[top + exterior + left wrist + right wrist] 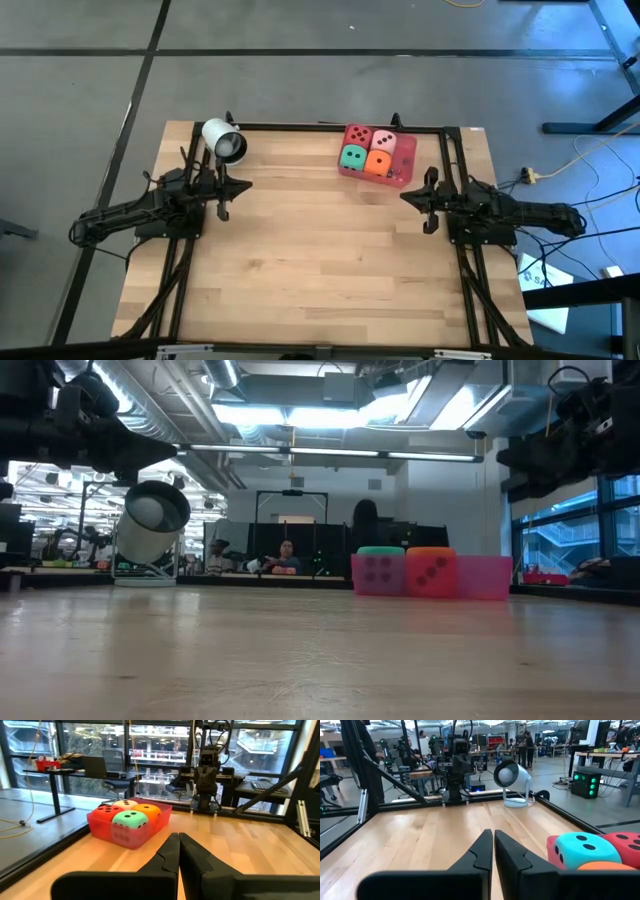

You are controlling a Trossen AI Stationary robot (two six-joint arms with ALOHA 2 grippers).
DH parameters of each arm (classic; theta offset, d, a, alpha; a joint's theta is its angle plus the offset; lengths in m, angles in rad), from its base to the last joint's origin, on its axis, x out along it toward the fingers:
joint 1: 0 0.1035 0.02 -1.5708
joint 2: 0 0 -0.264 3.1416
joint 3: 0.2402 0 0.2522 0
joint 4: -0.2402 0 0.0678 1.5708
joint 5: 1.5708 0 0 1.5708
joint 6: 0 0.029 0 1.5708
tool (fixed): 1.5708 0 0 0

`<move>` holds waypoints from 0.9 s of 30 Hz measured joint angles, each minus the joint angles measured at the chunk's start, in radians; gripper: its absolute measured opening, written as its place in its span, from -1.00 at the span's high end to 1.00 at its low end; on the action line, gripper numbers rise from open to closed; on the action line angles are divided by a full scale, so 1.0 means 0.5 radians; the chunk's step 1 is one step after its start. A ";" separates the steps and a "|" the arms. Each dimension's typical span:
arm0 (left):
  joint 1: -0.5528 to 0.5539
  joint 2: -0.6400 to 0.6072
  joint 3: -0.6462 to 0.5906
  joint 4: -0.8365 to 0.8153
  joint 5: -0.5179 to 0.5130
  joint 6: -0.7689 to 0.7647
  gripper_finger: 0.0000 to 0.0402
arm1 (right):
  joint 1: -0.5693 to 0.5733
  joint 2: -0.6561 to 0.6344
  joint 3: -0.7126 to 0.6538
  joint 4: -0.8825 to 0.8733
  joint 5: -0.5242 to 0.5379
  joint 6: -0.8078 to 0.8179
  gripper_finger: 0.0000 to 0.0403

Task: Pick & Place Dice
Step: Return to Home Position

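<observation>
Desk [320, 270]: dice [353, 157] in red bin [404, 179], far edge | white cylinder [222, 139] far-left, beside left arm [140, 215] | left fingers [171, 854] closed, empty | right fingers [485, 849] closed, empty, near bin

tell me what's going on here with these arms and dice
Nothing is being handled right now. The soft red die, pink die, green die and orange die all sit in the shallow red tray near the back edge of the wooden table. The left gripper and right gripper hang empty at opposite sides, fingers shut.
</observation>
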 joint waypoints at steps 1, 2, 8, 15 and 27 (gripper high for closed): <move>0.000 0.000 -0.001 -0.005 -0.013 0.000 0.98 | 0.000 0.011 0.000 0.000 0.000 -0.001 0.90; -0.001 0.000 -0.001 -0.012 -0.031 0.000 0.98 | 0.000 0.021 0.000 0.001 0.000 -0.006 0.89; -0.001 0.000 -0.002 -0.019 -0.118 0.000 0.98 | 0.000 0.048 0.000 0.000 -0.006 0.001 0.89; -0.001 0.000 -0.002 -0.019 -0.118 0.000 0.98 | 0.000 0.048 0.000 0.001 -0.005 -0.006 0.89; -0.001 0.000 -0.002 -0.018 -0.117 -0.001 0.98 | 0.000 0.048 0.001 0.001 0.000 -0.007 0.89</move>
